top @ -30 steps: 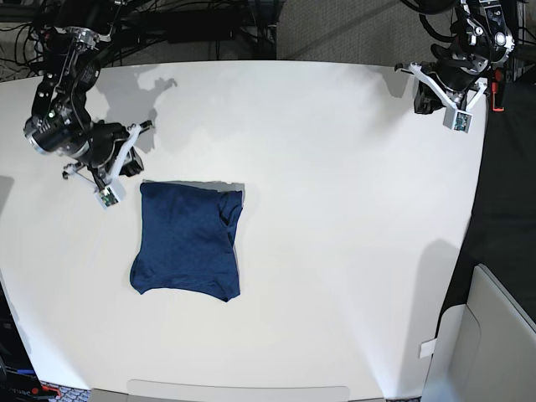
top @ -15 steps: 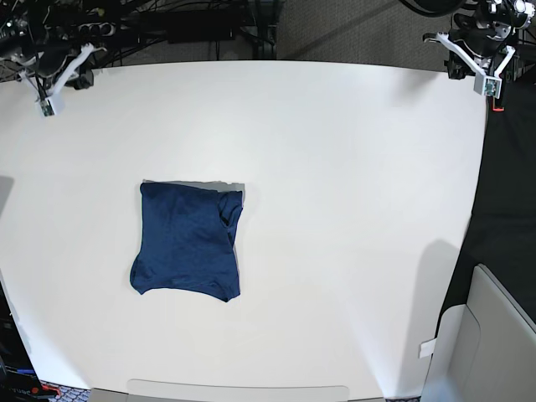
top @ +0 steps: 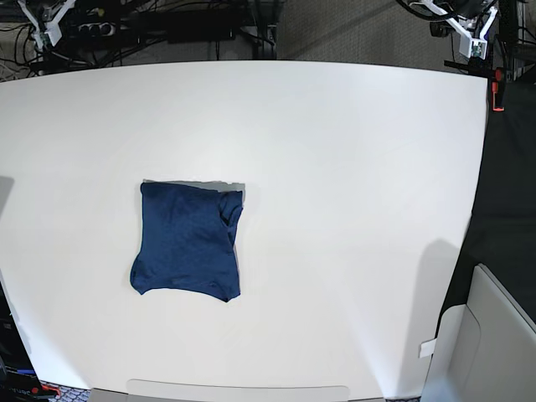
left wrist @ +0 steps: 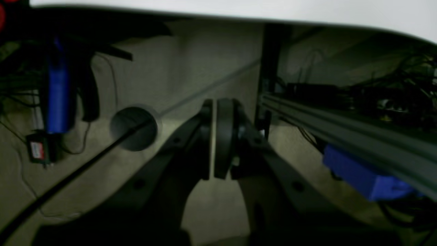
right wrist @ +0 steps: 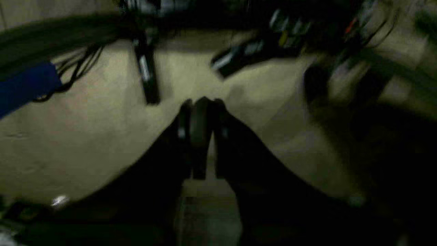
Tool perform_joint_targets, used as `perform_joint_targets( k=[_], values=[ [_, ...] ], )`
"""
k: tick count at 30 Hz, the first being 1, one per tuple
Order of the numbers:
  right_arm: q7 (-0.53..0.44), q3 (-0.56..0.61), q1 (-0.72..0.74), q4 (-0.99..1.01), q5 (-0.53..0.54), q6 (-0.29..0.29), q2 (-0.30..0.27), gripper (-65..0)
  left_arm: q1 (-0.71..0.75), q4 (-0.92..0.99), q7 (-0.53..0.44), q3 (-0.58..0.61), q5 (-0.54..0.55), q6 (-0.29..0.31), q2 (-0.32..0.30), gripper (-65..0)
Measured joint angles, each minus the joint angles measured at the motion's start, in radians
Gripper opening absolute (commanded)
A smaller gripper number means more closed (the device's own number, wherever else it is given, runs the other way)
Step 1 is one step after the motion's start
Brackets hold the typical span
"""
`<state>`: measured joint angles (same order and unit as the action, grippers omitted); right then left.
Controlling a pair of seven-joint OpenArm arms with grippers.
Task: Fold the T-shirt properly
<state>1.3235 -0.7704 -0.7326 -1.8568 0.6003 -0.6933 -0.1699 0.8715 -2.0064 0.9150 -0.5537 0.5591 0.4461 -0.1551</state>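
Note:
The T-shirt (top: 188,243) lies folded into a rough dark navy square on the white table (top: 352,193), left of centre, with a small bunched flap at its upper right. Both arms are drawn back beyond the table's far edge. My left gripper (top: 467,23) is at the top right corner and my right gripper (top: 46,18) at the top left corner, both far from the cloth. In the left wrist view the left gripper (left wrist: 214,106) is shut with nothing between its fingers. The right gripper (right wrist: 199,102) is likewise shut and empty, seen blurred over the floor.
Cables and dark equipment (top: 184,21) run behind the table's far edge. A red clamp (top: 498,88) sits at the right edge and a beige panel (top: 494,335) stands at the lower right. An aluminium rail (left wrist: 341,133) and blue parts (left wrist: 362,174) show under the table.
Both arms have pulled away from the table toward its far corners; the right one left the shirt's upper left side. The shirt has not moved.

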Motion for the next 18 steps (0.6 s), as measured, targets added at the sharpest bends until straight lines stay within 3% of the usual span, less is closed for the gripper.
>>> perform_joint_targets(
  k=[3,7,12,16,18],
  values=[
    [-0.001,0.043,0.038,0.133,-0.094,-0.004,0.013,-62.6,0.006,0.057,0.0,0.0,-0.006,-0.004,0.001,-65.0],
    [-0.159,0.151,0.117,0.356,-0.159,0.0,-0.014,-62.6,-0.049,0.252,-0.009,0.057,-0.008,-0.005,-0.006,-65.0],
    [-0.264,0.319,0.204,0.529,-0.265,0.0,-0.03,-62.6,-0.146,0.456,-0.017,0.084,-0.006,-0.007,0.005,-65.0],
    [-0.333,0.338,0.299,0.676,-0.354,0.001,-0.031,-62.6,-0.215,0.609,-0.027,0.103,-0.007,-0.003,-0.001,-65.0],
    [-0.39,0.34,0.35,0.79,-0.398,0.001,-0.032,-62.6,-0.253,0.708,-0.079,0.138,-0.018,-0.012,-0.003,-65.0]
  ],
)
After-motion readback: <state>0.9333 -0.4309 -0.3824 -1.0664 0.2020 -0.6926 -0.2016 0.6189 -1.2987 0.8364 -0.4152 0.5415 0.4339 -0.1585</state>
